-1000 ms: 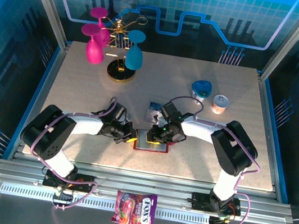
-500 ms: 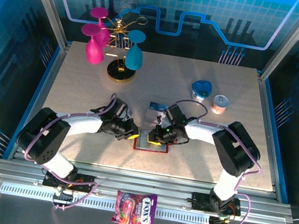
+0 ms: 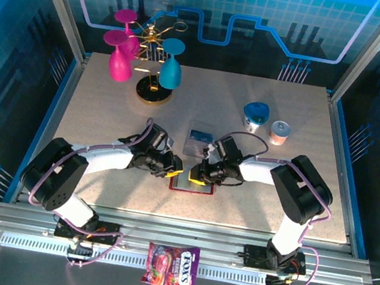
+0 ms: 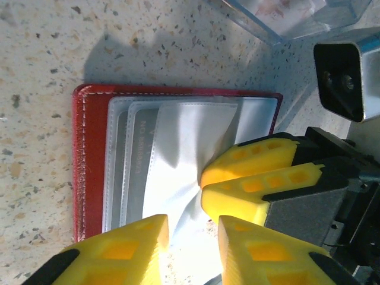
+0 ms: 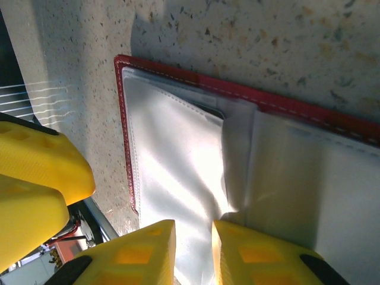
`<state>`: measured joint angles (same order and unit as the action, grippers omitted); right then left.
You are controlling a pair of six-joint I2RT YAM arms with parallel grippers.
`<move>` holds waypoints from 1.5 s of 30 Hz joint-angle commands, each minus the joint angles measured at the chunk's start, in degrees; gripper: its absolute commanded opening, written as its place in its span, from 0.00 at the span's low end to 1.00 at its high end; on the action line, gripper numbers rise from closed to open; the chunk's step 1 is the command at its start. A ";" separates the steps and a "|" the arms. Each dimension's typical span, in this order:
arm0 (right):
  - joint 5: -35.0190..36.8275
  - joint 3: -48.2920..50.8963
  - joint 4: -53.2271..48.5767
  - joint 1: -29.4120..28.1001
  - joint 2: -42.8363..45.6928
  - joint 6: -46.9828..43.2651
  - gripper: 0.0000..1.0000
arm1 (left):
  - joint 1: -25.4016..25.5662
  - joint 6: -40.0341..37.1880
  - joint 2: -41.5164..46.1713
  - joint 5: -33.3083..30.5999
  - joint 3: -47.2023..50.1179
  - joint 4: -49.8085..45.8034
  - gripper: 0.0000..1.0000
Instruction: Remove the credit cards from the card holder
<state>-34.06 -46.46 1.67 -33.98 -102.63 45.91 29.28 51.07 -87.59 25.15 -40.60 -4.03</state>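
Note:
The red card holder [image 3: 192,185] lies open on the table between both arms; its greyish-white pockets [image 4: 154,154] face up. My right gripper [image 5: 193,237] is part open over a wrinkled pocket layer [image 5: 178,178] of the holder; its yellow fingers [image 4: 255,172] are at that layer in the left wrist view. My left gripper [image 4: 193,228] stands open at the holder's near-left edge, its jaws parted over the pocket sheet without gripping it. A clear plastic box with a blue card in it stands on the table just behind the holder. Faint lettering shows through one pocket [image 4: 145,142].
Pink and teal goblets [image 3: 120,55] on a gold stand [image 3: 153,90] are at the back left. A blue-lidded cup [image 3: 255,114] and a small pot [image 3: 279,132] sit at the back right. A candy bag [image 3: 172,265] lies on the front rail.
My left gripper's jaws have parted and it has shifted slightly right and away along the holder's edge. The right gripper stays part open and has turned a little in place.

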 commanded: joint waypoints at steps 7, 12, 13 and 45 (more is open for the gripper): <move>-0.12 2.47 1.92 1.11 -0.51 1.64 0.25 | 0.61 0.37 -2.93 -0.45 -0.04 0.23 0.35; -0.36 2.75 2.38 1.19 -0.57 1.76 0.25 | 0.65 0.44 -3.62 -0.54 0.18 0.82 0.36; -0.45 2.78 2.36 1.23 -0.62 1.79 0.25 | 0.69 0.48 -3.81 -0.45 0.24 0.93 0.36; -1.43 2.51 2.87 1.37 -0.59 2.34 0.25 | 0.71 0.84 -5.24 2.35 -1.66 3.30 0.19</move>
<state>-35.86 -44.80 5.43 -33.30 -102.63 47.83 29.43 51.55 -92.75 25.50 -40.71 -1.19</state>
